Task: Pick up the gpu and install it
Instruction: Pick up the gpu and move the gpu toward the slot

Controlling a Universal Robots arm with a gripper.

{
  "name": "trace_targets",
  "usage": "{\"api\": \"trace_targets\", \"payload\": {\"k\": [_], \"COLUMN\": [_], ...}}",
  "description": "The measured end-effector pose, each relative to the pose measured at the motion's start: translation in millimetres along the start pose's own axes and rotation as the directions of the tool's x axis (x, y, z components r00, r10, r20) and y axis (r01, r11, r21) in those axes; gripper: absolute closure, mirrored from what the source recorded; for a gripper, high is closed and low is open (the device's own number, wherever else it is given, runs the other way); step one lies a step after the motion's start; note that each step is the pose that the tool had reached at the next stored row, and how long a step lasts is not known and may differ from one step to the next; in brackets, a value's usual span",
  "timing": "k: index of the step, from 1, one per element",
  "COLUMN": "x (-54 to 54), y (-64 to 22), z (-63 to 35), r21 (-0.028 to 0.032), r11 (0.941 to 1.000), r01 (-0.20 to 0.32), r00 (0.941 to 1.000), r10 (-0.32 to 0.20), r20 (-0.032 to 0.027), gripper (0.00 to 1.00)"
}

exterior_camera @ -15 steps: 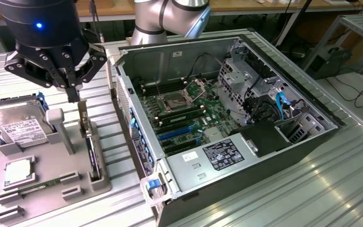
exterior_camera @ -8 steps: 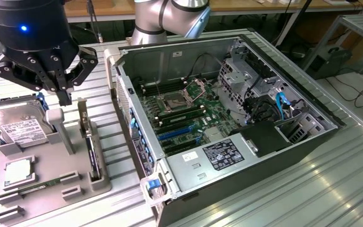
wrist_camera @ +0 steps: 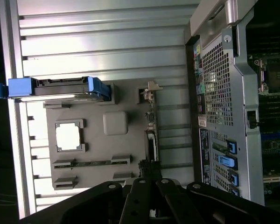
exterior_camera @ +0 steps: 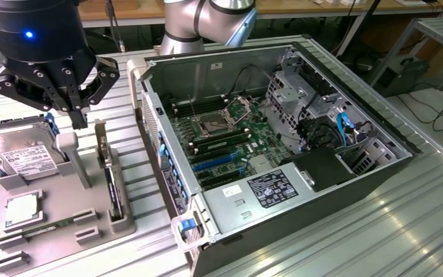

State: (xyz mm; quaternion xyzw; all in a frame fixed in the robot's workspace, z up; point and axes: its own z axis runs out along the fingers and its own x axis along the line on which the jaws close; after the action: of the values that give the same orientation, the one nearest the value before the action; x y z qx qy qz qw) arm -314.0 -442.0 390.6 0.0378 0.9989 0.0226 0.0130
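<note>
Pincer (exterior_camera: 78,122) hangs with its jaws drawn narrow and empty, so neither pick-up nor install is done: the graphics card (exterior_camera: 112,186) stands on edge in the grey tray (exterior_camera: 52,173), at the pincer's 5 o'clock in the exterior view. Its long axis runs 12 to 6 o'clock, pale bracket end toward 12, with the open computer case (exterior_camera: 206,75) at its 3 o'clock.

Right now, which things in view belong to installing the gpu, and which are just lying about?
For the job: gpu, on edge in the tray; gripper, over the tray; open computer case.

Lying about: hard drive; processor chip; memory stick, all in that tray.
</note>
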Motion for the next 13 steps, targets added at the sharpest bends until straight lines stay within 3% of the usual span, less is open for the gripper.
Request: {"api": "trace_targets", "payload": {"k": [6,10,11,13], "x": [0.0,0.0,0.0,0.0], "y": [0.0,0.0,0.0,0.0], "z": [0.0,0.0,0.0,0.0], "r21": [0.0000,0.0000,0.0000,0.0000], "r11": [1.0000,1.0000,1.0000,1.0000], "r01": [0.000,0.000,0.000,0.000], "r00": [1.0000,1.0000,1.0000,1.0000], "r10": [0.000,0.000,0.000,0.000], "r20": [0.0000,0.0000,0.0000,0.0000], "gripper": [0.89,0.64,0.64,0.52]}}
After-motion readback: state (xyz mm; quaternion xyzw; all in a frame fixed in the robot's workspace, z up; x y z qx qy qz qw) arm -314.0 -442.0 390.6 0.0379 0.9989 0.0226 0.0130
